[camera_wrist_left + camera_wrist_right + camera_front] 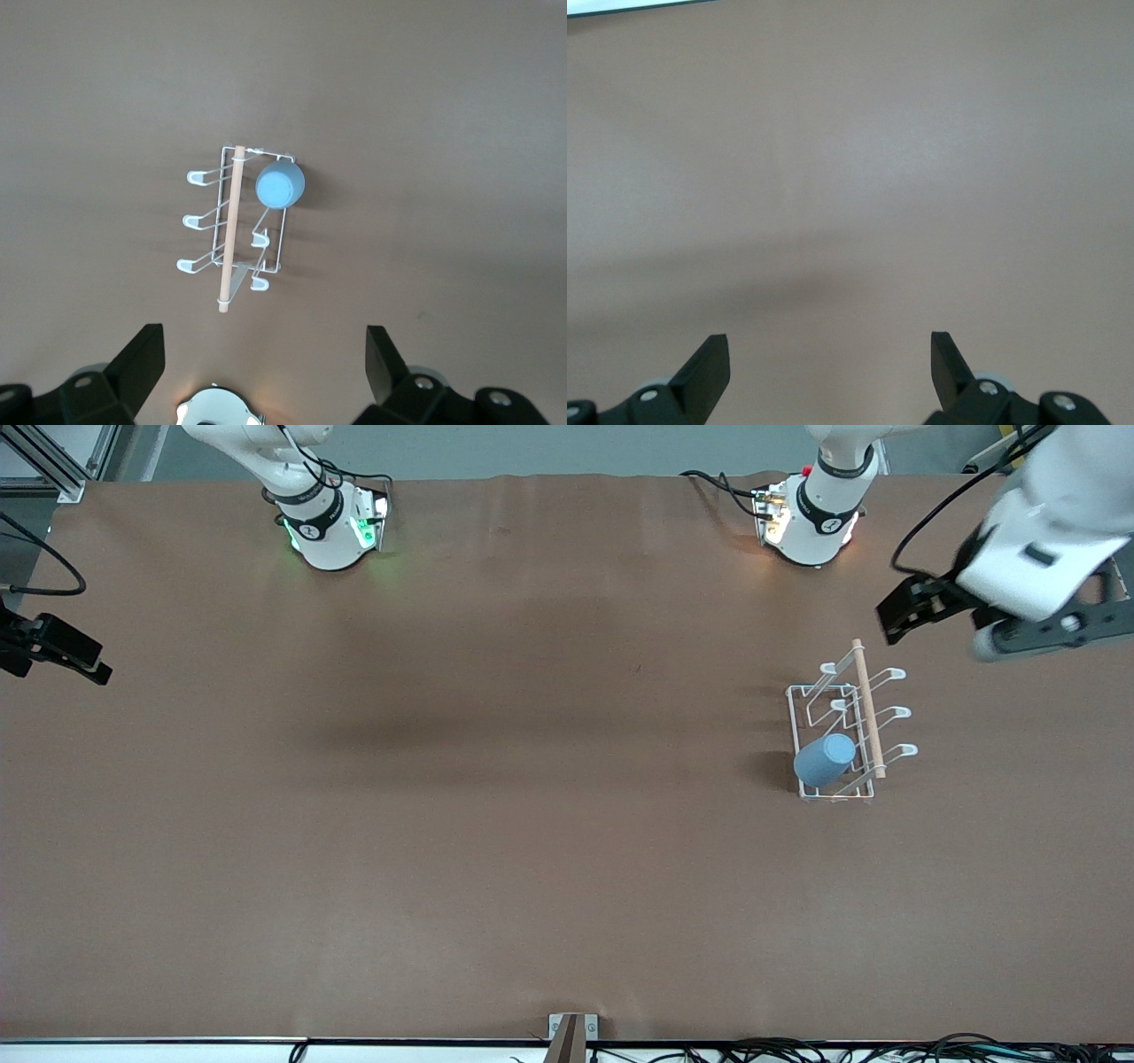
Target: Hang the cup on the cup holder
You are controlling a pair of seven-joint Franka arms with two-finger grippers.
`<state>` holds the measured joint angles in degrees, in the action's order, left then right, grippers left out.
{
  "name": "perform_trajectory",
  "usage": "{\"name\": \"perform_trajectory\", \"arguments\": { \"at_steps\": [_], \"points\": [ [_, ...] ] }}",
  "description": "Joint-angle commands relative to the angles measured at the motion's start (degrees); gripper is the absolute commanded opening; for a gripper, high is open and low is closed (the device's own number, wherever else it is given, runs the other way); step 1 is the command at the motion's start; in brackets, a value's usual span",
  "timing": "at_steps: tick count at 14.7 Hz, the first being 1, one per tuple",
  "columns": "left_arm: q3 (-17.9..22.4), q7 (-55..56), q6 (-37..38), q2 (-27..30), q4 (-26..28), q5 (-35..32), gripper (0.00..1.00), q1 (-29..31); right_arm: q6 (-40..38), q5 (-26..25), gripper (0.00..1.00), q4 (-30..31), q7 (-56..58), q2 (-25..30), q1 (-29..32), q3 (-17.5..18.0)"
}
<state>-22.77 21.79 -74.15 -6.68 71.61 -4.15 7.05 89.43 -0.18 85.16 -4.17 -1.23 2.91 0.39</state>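
Black fingers [146, 363] of the left gripper [264, 359] are spread wide with nothing between them, held in the air over bare counter [496, 824] near the end of the rack [849, 726] that lies toward the bases. Below and just ahead of them, the cup [825, 759] is seen upturned over a prong at the rack's other end, on the side facing the right arm. The task therefore looks done, or very nearly.

Trouble could still be caused by the left arm: a low or hurried sweep over the rack could catch the wooden rod [867, 708] or a prong, and the light wire frame could be dragged or tipped, shaking the cup off. How firmly the cup is seated cannot be judged.

The right gripper [829, 359] waits over bare counter at the right arm's end, its fingers likewise apart and empty.
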Motion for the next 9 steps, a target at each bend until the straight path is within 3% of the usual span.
{"name": "perform_trajectory", "arguments": {
  "at_steps": [1, 6, 9],
  "points": [
    [7.1, -5.9, -5.0, 7.1, 9.8, 3.2, 1.00, -1.9, 0.0, -1.2, 1.00, 0.4, 0.3, 0.3, -0.7, -0.2],
    [12.3, -14.0, -14.7, 16.9, 26.1, 5.6, 1.00, -2.0, -0.1, -1.1, 1.00, 0.4, 0.2, 0.3, -0.7, -0.2],
    [12.3, -14.8, -16.1, 18.0, 28.8, 5.5, 1.00, -1.8, -0.1, -1.1, 1.00, 0.4, 0.2, 0.3, -0.7, -0.2]
  ]
}}
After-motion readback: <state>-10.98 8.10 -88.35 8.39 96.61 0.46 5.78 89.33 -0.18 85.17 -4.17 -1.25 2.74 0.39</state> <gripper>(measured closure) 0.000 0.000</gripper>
